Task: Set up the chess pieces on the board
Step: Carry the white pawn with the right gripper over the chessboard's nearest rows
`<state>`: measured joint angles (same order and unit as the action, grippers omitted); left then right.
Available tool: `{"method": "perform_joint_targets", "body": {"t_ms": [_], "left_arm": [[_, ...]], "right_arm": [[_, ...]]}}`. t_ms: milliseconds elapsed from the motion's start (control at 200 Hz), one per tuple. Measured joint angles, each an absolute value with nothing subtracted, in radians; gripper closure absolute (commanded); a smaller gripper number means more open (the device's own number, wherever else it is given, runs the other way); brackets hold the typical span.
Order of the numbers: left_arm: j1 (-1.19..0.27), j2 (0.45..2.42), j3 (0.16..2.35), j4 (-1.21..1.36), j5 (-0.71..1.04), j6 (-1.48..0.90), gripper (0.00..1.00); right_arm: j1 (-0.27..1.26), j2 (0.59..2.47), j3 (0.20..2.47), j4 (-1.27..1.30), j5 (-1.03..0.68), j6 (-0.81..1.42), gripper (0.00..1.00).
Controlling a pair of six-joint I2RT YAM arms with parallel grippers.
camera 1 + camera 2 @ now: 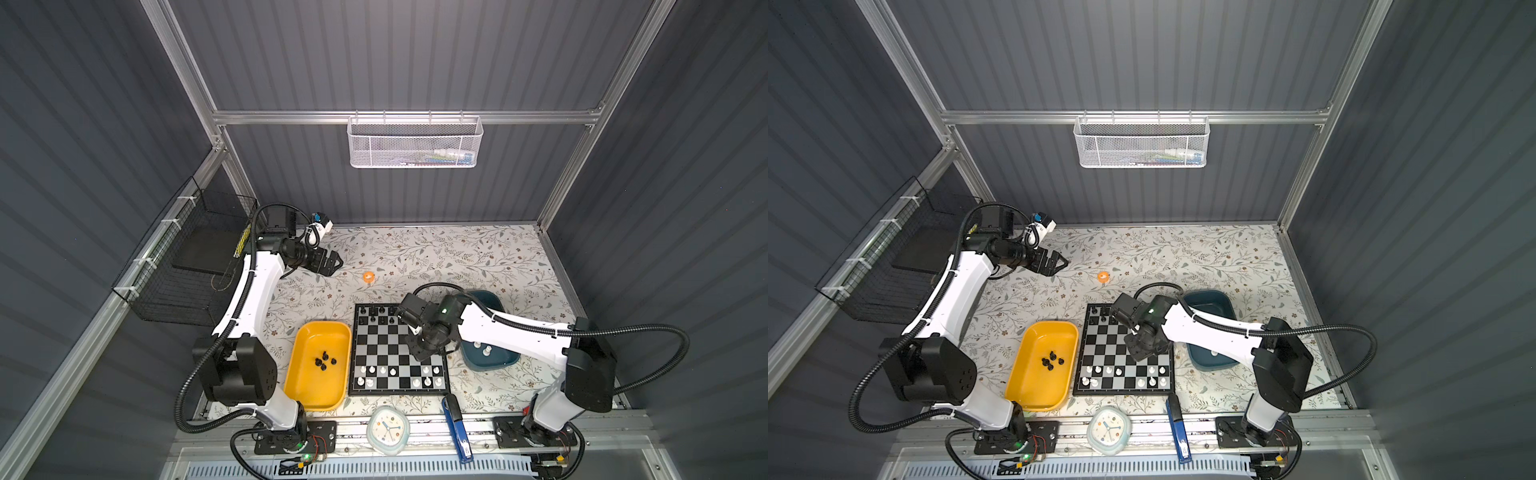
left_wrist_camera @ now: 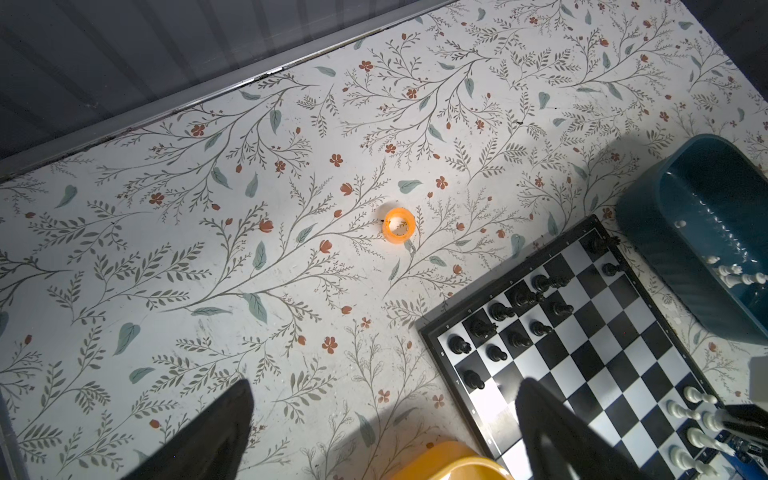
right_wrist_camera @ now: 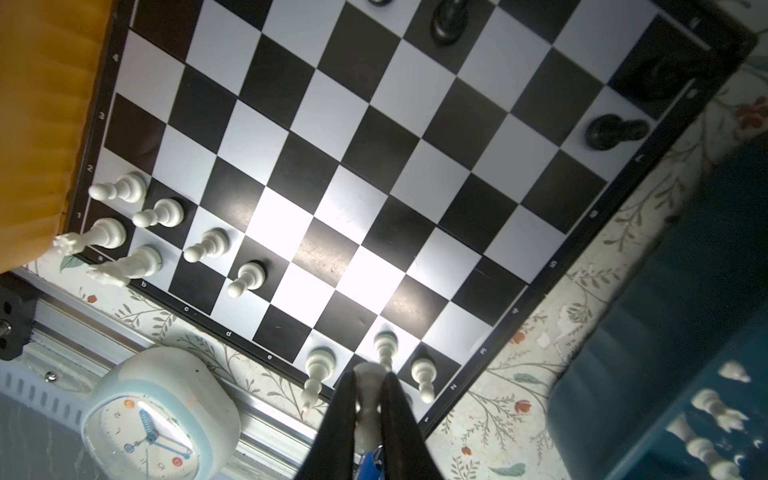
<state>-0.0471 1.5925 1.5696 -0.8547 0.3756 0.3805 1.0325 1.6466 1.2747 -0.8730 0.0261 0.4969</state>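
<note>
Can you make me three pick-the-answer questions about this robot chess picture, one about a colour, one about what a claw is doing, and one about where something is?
1. What colour are the chess pieces lying in the yellow tray?
A white
B orange
C black

2. What is the right gripper doing?
A wide open and empty
B shut on a white piece
C shut on nothing at all

3. Where is the orange ring?
A on the flowery table
B in the yellow tray
C in the right gripper

Answers:
1 C, because both top views show only dark, glossy pieces in that tray.
2 B, because the right wrist view shows the two fingers pinching a white piece between them.
3 A, because the ring sits alone on the flowery table, with nothing touching it.
</note>
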Motion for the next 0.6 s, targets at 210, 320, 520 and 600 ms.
{"method": "perform_joint_targets", "body": {"t_ms": [210, 320, 520, 600], "left_arm": [[-0.047, 1.59, 1.562, -0.851, 0.38, 0.381, 0.0], [-0.047, 1.59, 1.562, -0.852, 0.381, 0.38, 0.0], [-0.047, 1.59, 1.562, -0.852, 0.387, 0.38, 0.01], [-0.047, 1.59, 1.562, -0.852, 0.387, 0.38, 0.01]], "right_arm": [[1.055, 1.648, 1.269, -0.844, 0.025, 0.516, 0.85], [1.067, 1.659, 1.258, -0.83, 0.024, 0.524, 0.85], [1.087, 1.677, 1.224, -0.814, 0.023, 0.549, 0.85], [1.092, 1.678, 1.221, -0.812, 0.023, 0.558, 0.85]]}}
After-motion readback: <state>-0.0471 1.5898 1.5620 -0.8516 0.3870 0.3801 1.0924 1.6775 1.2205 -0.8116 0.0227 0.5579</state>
